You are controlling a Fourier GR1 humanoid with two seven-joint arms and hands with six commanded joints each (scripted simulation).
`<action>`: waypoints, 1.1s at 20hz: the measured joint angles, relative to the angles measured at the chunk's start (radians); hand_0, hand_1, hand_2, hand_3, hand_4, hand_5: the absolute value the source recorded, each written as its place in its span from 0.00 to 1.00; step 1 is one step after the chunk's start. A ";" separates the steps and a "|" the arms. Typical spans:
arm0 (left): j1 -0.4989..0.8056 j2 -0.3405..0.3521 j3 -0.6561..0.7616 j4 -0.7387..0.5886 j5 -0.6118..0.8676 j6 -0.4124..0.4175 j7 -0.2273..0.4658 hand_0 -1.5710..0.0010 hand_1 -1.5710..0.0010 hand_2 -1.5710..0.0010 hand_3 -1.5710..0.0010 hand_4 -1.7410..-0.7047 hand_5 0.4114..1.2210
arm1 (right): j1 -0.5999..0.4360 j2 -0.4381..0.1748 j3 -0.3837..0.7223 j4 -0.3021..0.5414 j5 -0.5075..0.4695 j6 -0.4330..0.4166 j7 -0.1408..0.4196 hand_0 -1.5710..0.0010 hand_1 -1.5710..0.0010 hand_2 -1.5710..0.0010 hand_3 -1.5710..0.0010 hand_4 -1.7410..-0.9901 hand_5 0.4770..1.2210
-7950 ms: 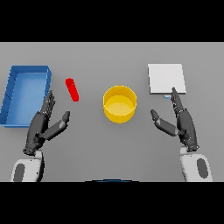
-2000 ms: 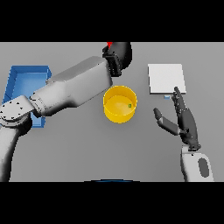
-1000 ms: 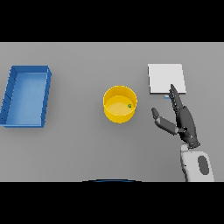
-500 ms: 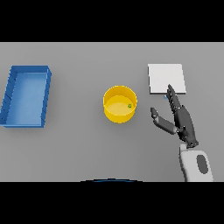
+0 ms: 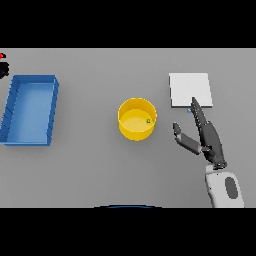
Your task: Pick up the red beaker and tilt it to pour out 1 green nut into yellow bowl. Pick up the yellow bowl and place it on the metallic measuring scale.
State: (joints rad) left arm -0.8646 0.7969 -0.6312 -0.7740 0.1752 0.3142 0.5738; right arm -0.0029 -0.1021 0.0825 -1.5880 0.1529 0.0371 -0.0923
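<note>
Back at the far left edge, left hand (image 5: pixel 3 67) grips unclear; open right hand (image 5: pixel 202 135) waits beside yellow bowl (image 5: pixel 137 119)

The right hand (image 5: pixel 206 136) rises from the lower right on a white forearm, fingers straight and pointing up, thumb spread leftward. A dark sliver, perhaps the left hand (image 5: pixel 3 68), shows at the far left edge.

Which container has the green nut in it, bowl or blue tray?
The yellow bowl at table centre: a green nut sits by its right inner wall. The blue tray at far left shows only bare floor.
</note>
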 measured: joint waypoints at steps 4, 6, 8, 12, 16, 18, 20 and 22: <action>0.067 0.026 -0.025 -0.110 0.058 0.070 0.032 0.00 0.00 0.00 0.08 0.15 0.68 | 0.016 0.001 0.003 -0.007 -0.003 0.004 -0.023 1.00 1.00 1.00 1.00 0.55 0.34; 0.092 0.046 -0.047 -0.157 0.084 0.081 0.030 0.00 0.00 0.00 0.31 0.36 0.54 | -0.003 0.000 -0.002 -0.007 -0.005 0.000 0.003 1.00 1.00 1.00 1.00 0.55 0.34; 0.112 0.074 -0.058 -0.196 0.100 0.045 0.035 0.00 0.03 0.10 0.46 0.59 0.45 | 0.009 -0.003 -0.004 -0.007 -0.006 0.001 -0.002 1.00 1.00 1.00 1.00 0.55 0.34; 0.165 0.122 -0.022 -0.323 0.196 -0.036 -0.009 0.50 0.58 0.62 0.76 0.83 0.36 | 0.006 -0.004 -0.003 -0.019 -0.010 0.002 -0.009 1.00 1.00 1.00 1.00 0.56 0.33; 0.153 0.131 -0.056 -0.345 0.191 -0.106 0.031 0.80 0.83 0.84 0.90 0.91 0.31 | 0.010 -0.003 -0.006 -0.002 -0.011 0.003 -0.014 1.00 1.00 1.00 1.00 0.57 0.33; 0.144 0.128 -0.071 -0.330 0.180 -0.116 0.036 0.87 0.89 0.90 0.94 0.93 0.30 | 0.012 -0.004 -0.005 0.000 -0.008 0.002 -0.015 1.00 1.00 1.00 1.00 0.58 0.32; 0.135 0.131 -0.081 -0.314 0.177 -0.131 0.036 0.92 0.93 0.94 0.96 0.95 0.30 | 0.008 -0.006 -0.001 0.003 0.009 -0.008 -0.009 1.00 1.00 1.00 1.00 0.58 0.32; 0.126 0.128 -0.102 -0.293 0.153 -0.126 0.022 0.95 0.95 0.96 0.97 0.97 0.30 | 0.009 -0.009 0.002 -0.005 0.021 -0.014 -0.016 1.00 1.00 1.00 1.00 0.60 0.32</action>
State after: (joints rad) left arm -0.7390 0.9248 -0.7327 -1.0667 0.3281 0.1880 0.5955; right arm 0.0062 -0.1114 0.0845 -1.5930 0.1736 0.0228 -0.1084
